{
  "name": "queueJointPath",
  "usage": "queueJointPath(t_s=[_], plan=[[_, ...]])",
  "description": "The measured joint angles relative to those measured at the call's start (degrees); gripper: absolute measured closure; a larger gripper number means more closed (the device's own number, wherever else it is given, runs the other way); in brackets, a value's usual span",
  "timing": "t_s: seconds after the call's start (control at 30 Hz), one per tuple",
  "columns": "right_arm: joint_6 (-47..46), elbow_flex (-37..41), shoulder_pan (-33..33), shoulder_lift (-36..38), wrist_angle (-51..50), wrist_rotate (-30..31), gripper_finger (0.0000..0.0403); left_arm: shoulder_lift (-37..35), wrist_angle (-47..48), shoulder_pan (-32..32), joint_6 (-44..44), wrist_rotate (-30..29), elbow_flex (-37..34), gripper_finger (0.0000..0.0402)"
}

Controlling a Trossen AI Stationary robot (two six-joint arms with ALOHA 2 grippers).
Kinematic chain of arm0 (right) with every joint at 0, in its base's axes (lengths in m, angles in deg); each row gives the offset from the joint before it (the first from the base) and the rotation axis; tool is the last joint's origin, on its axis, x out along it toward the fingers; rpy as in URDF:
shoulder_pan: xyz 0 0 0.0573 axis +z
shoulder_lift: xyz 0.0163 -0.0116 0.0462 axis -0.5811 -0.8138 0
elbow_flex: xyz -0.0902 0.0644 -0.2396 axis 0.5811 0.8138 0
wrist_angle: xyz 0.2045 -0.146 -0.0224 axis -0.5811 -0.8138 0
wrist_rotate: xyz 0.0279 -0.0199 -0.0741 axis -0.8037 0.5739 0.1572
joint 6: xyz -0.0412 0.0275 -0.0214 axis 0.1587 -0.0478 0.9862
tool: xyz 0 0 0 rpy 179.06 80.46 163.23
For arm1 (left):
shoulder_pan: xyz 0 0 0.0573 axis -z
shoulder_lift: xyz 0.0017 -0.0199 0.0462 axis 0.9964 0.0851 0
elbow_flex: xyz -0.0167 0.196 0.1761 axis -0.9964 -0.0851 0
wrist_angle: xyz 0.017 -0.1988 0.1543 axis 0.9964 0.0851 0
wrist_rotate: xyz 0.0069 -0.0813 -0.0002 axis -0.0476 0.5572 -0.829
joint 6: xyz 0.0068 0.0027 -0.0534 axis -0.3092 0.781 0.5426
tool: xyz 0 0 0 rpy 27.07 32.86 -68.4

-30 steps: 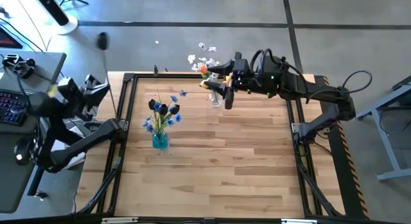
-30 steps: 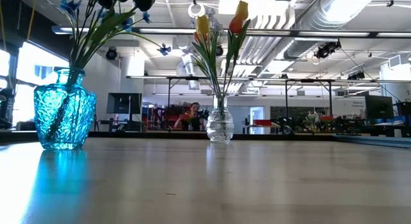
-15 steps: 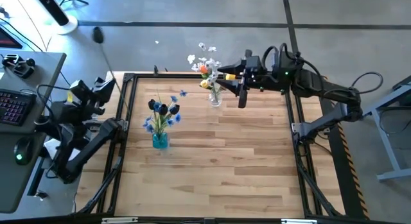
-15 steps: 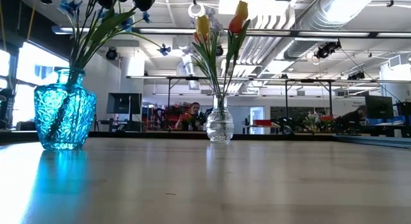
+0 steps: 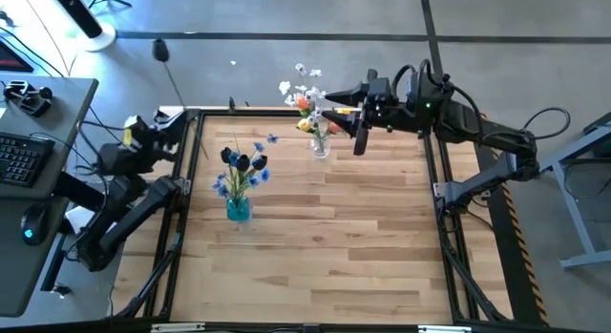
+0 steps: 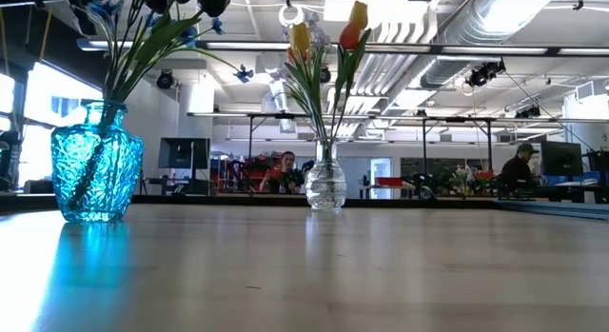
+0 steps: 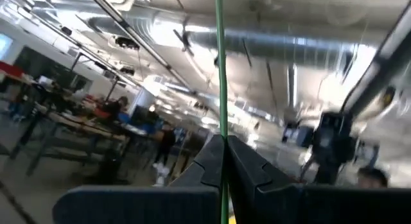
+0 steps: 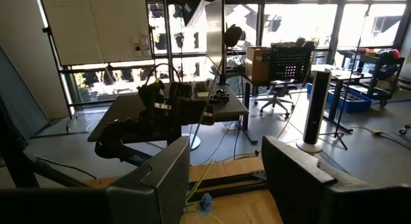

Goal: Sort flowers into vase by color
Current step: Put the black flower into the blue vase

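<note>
My left gripper (image 5: 175, 127) is at the table's far left corner, shut on a long green-stemmed flower whose dark head (image 5: 160, 50) is out beyond the table's far edge. The blue vase (image 5: 239, 209) stands left of centre on the table and holds blue blossoms and dark purple tulips (image 5: 243, 162). The clear vase (image 5: 320, 145) stands near the far edge with yellow and orange-red tulips (image 6: 328, 32) and white sprigs (image 5: 304, 85). My right gripper (image 5: 342, 125) is open, just right of the clear vase and above it. My left gripper pinches the flower's green stem (image 7: 219, 121) between its two shut fingers (image 7: 247, 163). The stem crosses the fingers and runs on well past them. The flower is lifted clear of the table, its dark head at the stem's far free end.
The wooden table (image 5: 315, 247) has a black frame rail (image 5: 181, 180) along its sides. A desk with a keyboard (image 5: 24, 156) stands left of the table. People (image 6: 519, 166) sit in the room behind.
My left gripper has swung toward the table's right and far edge, carrying the dark-headed flower; its head has shifted right. My right gripper has drawn back to the right, away from the clear vase, and then kept still.
</note>
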Motion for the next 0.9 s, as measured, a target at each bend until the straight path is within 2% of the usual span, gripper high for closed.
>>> queueJointPath(t_s=[0.13, 0.2, 0.27, 0.4, 0.47, 0.57, 0.73, 0.9], plan=[[-1.64, 0.0, -1.17, 0.0, 0.91, 0.0, 0.0214, 5.35, 0.56, 1.9, -6.7, 4.11, -0.02, 0.0401], [-2.52, 0.0, -1.53, 0.0, 0.97, 0.0, 0.0214, 7.79, 1.63, 2.74, -5.98, 7.82, -0.02, 0.0401], [-2.93, 0.0, -1.6, 0.0, 0.97, 0.22, 0.0214, 10.68, 1.55, 3.48, -5.02, 8.75, -0.02, 0.0401], [-4.63, 0.0, -1.54, 0.0, 0.95, 0.93, 0.0214, 15.68, -3.61, 5.03, -14.61, 13.26, -0.01, 0.0401], [-5.46, 0.0, -1.52, 0.0, 0.94, 1.08, 0.0214, 16.19, -6.83, 6.52, -15.97, 13.95, 0.83, 0.0401], [-6.89, 0.0, -1.46, 0.0, 0.96, 1.14, 0.0214, 14.59, -8.62, 9.34, -12.46, 11.04, 1.99, 0.0401], [-7.52, 0.0, -0.7, 0.0, 0.85, 2.33, 0.0214, 6.09, -8.9, 15.27, -7.57, 2.08, 1.13, 0.0401], [-7.34, 0.0, -0.19, -0.02, 0.82, 4.91, 0.0214, -0.94, -8.97, 20.89, -8.25, -7.29, -1.39, 0.0401]])
